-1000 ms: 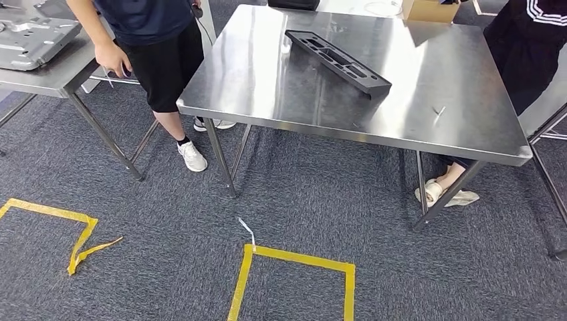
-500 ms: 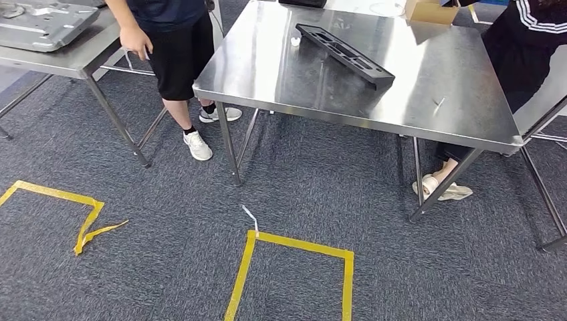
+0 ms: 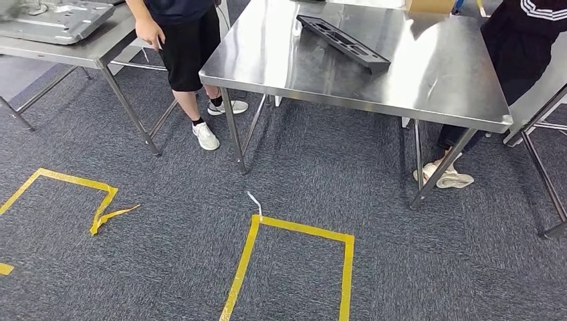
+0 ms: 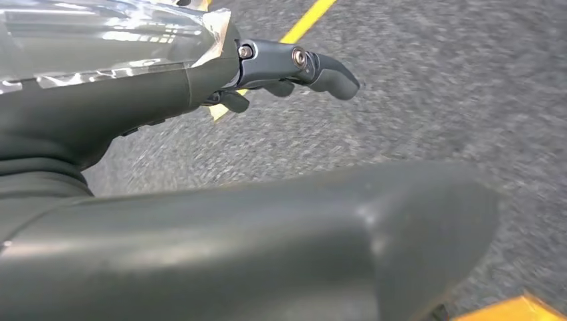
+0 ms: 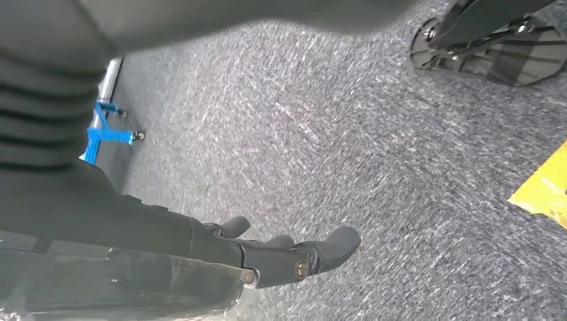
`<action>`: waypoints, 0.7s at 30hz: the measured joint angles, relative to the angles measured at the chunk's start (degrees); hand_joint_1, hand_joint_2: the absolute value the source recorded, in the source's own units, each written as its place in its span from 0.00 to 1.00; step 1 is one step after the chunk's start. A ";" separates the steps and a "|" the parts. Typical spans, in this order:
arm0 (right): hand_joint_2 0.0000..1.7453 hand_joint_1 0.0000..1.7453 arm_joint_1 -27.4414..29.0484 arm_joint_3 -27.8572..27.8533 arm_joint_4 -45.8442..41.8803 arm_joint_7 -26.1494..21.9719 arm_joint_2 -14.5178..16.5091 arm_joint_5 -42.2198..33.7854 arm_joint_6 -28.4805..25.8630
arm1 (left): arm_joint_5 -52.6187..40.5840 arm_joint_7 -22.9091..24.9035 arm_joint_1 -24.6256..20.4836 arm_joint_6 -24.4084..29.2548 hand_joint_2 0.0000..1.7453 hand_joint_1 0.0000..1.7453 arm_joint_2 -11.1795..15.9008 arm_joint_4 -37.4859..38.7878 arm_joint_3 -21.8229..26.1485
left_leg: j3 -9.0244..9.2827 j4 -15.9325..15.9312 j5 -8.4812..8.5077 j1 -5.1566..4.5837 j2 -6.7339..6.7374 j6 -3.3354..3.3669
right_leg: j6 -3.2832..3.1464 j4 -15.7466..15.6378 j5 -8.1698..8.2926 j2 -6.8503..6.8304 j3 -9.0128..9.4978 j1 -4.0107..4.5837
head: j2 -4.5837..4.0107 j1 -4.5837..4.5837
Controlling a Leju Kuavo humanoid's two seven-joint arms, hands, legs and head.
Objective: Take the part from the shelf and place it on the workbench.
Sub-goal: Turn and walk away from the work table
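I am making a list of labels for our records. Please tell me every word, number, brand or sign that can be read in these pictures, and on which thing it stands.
No text can be read in any of the views.
Black part on the steel workbench: no label or number visible.
Cardboard box at the far edge: no print visible.
Yellow floor tape: plain lines, no writing.
White stripes on a person's dark sleeve: a pattern, not letters.
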 joint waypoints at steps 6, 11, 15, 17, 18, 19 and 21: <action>1.00 0.00 0.07 0.02 0.08 -0.10 0.22 0.10 -0.08 | 0.01 -0.11 0.24 -0.16 0.00 0.00 -0.03 0.00 -0.01 | 3.60 4.26 -1.02 1.15 1.56 -1.14 | 0.25 0.49 0.93 -3.18 -1.24 0.19 | 0.00 -0.10; 1.00 0.00 -0.25 0.06 0.12 -0.13 0.45 0.07 -0.13 | -0.03 -0.52 0.09 -0.42 0.00 0.00 -0.10 -0.01 -0.28 | 8.93 -5.82 -0.26 0.51 4.07 0.19 | 1.56 1.62 0.74 -5.59 -1.76 0.95 | 0.00 0.04; 1.00 0.00 -0.41 0.17 0.14 -0.13 0.56 0.01 -0.16 | -0.03 -0.57 0.14 -0.38 0.00 0.00 -0.11 -0.02 -0.41 | 7.96 -6.74 0.74 0.64 1.81 2.20 | 1.89 7.39 -2.46 -1.83 -5.11 0.57 | 0.00 0.30; 1.00 0.00 -0.31 0.21 0.20 -0.13 0.62 -0.03 -0.16 | -0.03 -0.59 0.13 -0.36 0.00 0.00 -0.17 -0.02 -0.46 | 7.35 -6.74 1.14 0.40 0.63 2.66 | 1.48 15.37 -5.45 -0.15 -9.04 0.46 | 0.00 0.44; 1.00 0.00 -0.23 0.21 0.24 -0.13 0.61 -0.06 -0.16 | -0.04 -0.60 0.13 -0.36 0.00 0.00 -0.20 -0.02 -0.48 | 7.13 -6.73 1.33 0.29 -0.05 2.75 | 1.56 18.15 -6.07 0.12 -10.46 0.44 | 0.00 0.44; 1.00 0.00 -0.12 0.22 0.28 -0.13 0.60 -0.12 -0.16 | -0.04 -0.62 0.15 -0.36 0.00 0.00 -0.21 -0.02 -0.48 | 6.98 -6.72 1.52 0.23 -0.79 2.74 | 1.87 18.85 -5.75 0.26 -10.90 0.42 | 0.00 0.45; 1.00 0.00 0.04 0.22 0.34 -0.13 0.56 -0.23 -0.19 | -0.04 -0.70 0.17 -0.38 0.00 0.00 -0.23 -0.02 -0.49 | 6.88 -6.69 1.87 0.21 -2.22 2.49 | 2.85 13.36 -2.69 1.03 -8.46 0.31 | 0.00 0.46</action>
